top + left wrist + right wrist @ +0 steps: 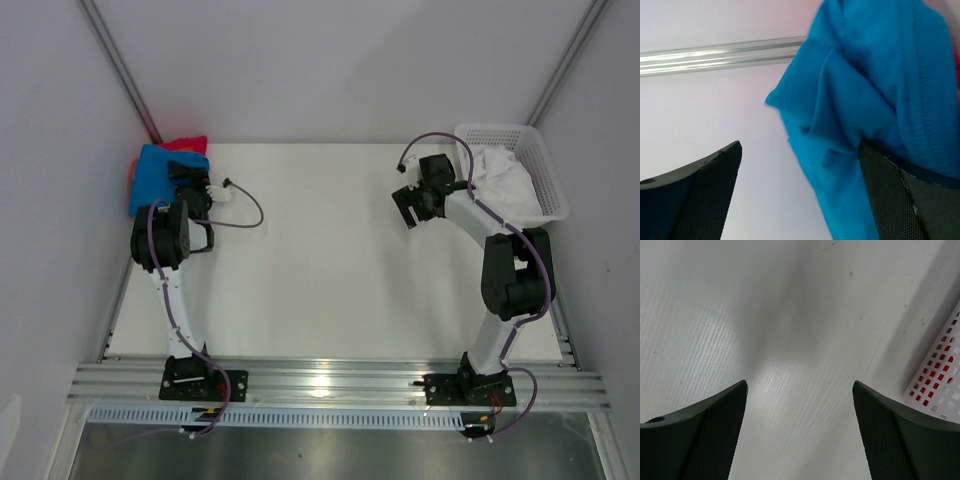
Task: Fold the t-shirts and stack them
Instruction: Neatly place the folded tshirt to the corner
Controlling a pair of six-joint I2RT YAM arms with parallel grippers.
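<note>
**Both jaws released; shirts piled in the far-left corner**

The left jaws stand wide apart and clamp nothing. A rumpled fold of the bright blue t-shirt point(865, 90) hangs down to the one on the right of the wrist view; the other has only pale surface around it. From above, that blue shirt lies on top of a pile in the far-left corner of the tabletop point(320, 260). The pinkish-red t-shirt point(187, 145) peeks out behind it, and an edge of the orange t-shirt point(132, 178) shows along its left side.

The right jaws are also spread and hold nothing, hanging over bare tabletop. Just beside them, in the far-right corner, sits the white lattice basket point(548, 175) with crumpled white cloth point(500, 178) inside. Red shows through its holes in the wrist view.
</note>
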